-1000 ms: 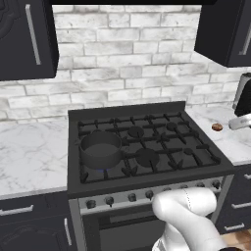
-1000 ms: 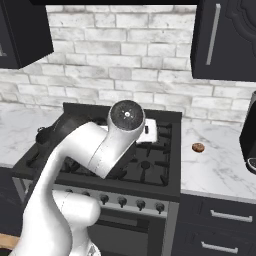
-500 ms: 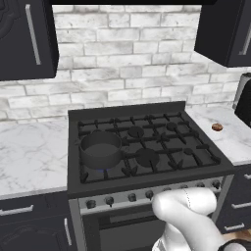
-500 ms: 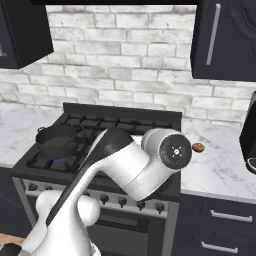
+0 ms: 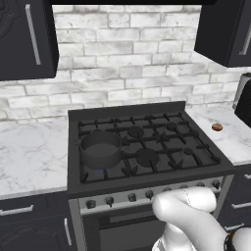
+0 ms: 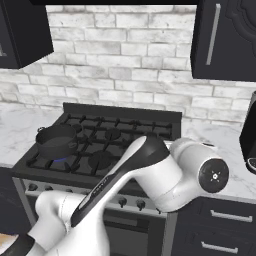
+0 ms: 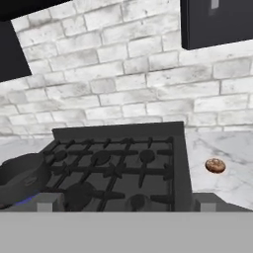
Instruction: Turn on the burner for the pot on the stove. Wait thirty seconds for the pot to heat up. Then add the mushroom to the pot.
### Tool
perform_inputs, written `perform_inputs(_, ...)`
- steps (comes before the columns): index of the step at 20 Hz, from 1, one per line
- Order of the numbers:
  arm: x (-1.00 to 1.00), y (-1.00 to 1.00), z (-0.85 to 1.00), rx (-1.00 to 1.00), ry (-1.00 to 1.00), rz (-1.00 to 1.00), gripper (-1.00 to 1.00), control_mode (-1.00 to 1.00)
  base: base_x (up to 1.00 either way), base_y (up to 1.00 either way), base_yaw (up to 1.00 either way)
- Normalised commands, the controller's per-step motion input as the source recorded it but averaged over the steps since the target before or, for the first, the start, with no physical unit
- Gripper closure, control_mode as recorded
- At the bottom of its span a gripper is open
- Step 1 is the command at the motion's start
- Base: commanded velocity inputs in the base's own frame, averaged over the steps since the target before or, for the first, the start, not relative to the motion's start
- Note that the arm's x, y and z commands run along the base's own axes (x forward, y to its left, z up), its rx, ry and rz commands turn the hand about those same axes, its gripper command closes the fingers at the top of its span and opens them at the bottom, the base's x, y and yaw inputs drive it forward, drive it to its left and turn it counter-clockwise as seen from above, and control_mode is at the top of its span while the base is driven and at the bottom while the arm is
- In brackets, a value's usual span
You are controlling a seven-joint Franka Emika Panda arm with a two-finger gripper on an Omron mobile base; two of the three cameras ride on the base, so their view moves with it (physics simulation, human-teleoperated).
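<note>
**No readable text**

We find no legible text, labels, brands, numbers or signs anywhere. The stove (image 5: 147, 147) front strip and its knobs (image 5: 132, 197) carry no markings we can read. The pot (image 5: 101, 148), the dark cabinets (image 5: 24, 39) and the brick wall (image 5: 132, 59) are plain. The black appliance (image 6: 248, 140) at the right edge is too dark to tell.

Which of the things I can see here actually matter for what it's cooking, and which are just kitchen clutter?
Part of the job:
- pot, on the lit burner with a blue flame
- stove
- mushroom, on the marble counter right of the stove
- robot's open fingers

Just there:
- dark appliance at the far right
- upper cabinets
- brick wall
</note>
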Motion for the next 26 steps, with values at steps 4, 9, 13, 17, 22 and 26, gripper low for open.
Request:
perform_inputs(4,0.3,-0.35,-0.06,-0.01,0.0,0.0,-1.0,-1.0,0.0,0.0,0.0)
perform_inputs(9,0.13,0.0,-0.42,-0.12,-0.05,0.0,-1.0,-1.0,0.0,0.0,0.0)
perform_inputs(13,0.25,-0.03,-0.45,-0.15,-0.14,0.03,-1.0,-1.0,0.0,0.0,0.0)
perform_inputs(17,0.32,-0.07,-0.11,-0.06,-0.11,0.04,-1.0,-1.0,0.0,0.0,0.0)
perform_inputs(22,0.32,-0.2,0.0,0.0,-0.04,0.0,-1.0,-1.0,0.0,0.0,0.0)
perform_inputs(26,0.3,-0.41,0.0,0.03,0.06,0.0,-1.0,-1.0,0.0,0.0,0.0)
